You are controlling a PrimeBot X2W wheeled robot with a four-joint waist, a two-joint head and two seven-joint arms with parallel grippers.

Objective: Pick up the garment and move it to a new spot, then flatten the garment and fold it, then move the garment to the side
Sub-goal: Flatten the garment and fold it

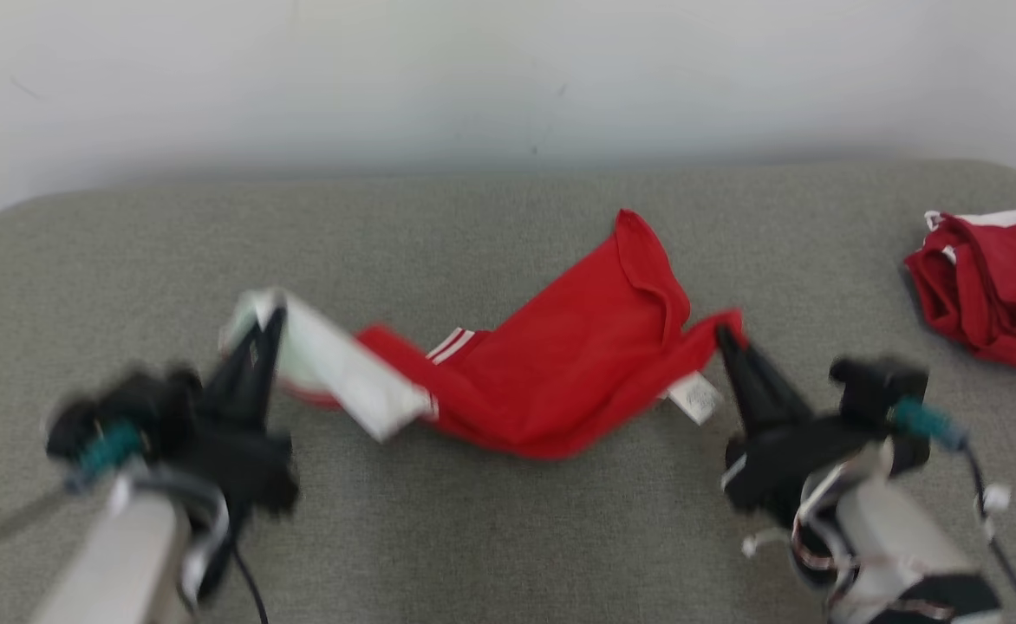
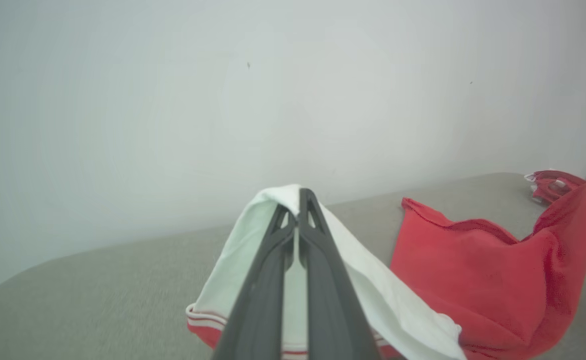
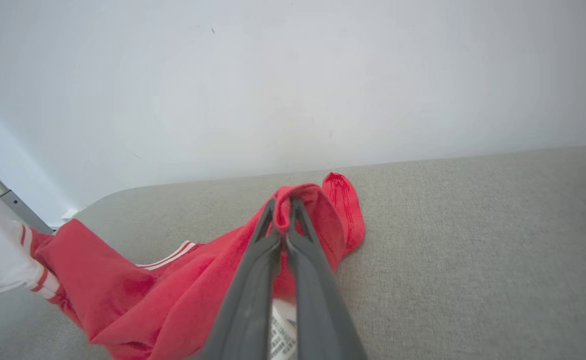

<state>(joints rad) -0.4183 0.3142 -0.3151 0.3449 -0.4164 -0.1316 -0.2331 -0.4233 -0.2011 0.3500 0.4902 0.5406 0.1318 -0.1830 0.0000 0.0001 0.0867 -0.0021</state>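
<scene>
Between the grippers: garment (image 1: 560,373), long axis left to right. Left gripper (image 1: 270,325) pinches its white end; right gripper (image 1: 725,334) pinches its red end.

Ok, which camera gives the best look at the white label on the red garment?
The head view: the label shows whole and in the open under the right end of the garment. The left wrist view cuts it off at the right edge. The right wrist view has it half hidden behind the right tool.
</scene>
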